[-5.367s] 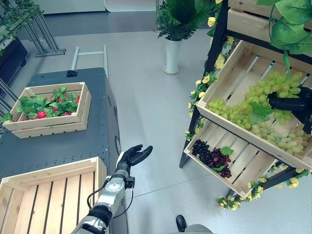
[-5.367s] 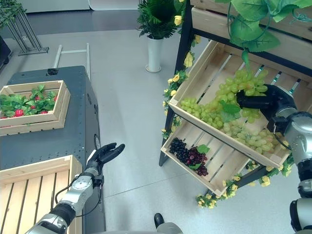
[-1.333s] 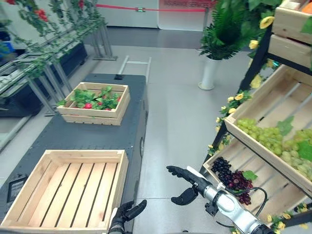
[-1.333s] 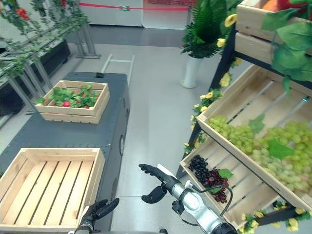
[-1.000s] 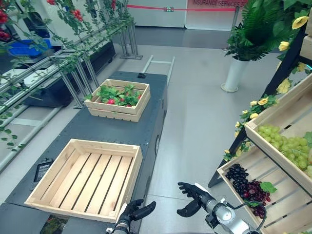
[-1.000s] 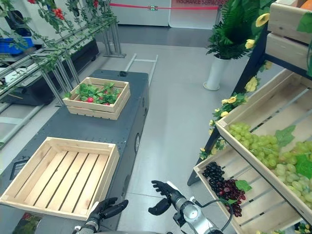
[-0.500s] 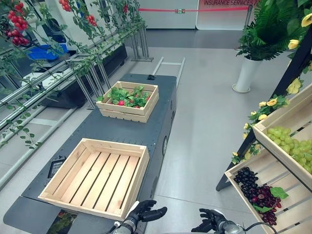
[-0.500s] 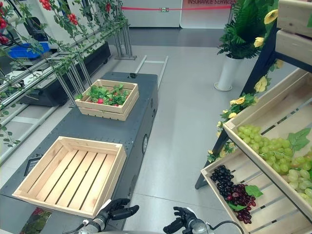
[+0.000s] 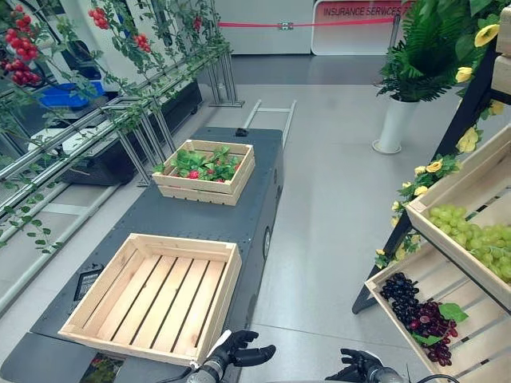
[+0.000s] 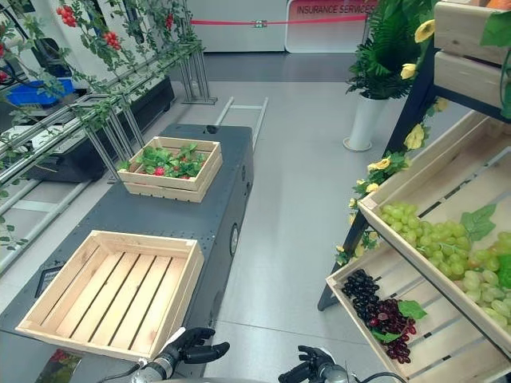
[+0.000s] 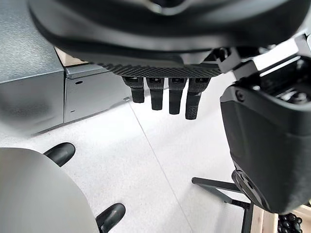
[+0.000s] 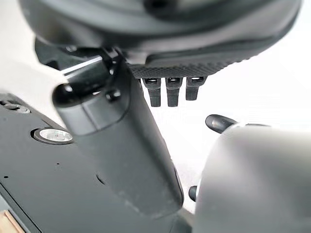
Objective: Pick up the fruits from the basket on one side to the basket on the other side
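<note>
Right eye view: right robot hand [image 10: 315, 365] edge-cropped

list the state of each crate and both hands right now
near wooden crate: empty, flat on the dark cart
far wooden crate: holds leaves and red fruits
upper shelf crate: tilted, holds green grapes
lower shelf crate: tilted, holds dark grapes
left hand: open, holds nothing
right hand: open, holds nothing

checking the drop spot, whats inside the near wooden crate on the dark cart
The near wooden crate holds nothing: its bare slatted floor shows throughout. What lies beneath the slats is covered.
</note>
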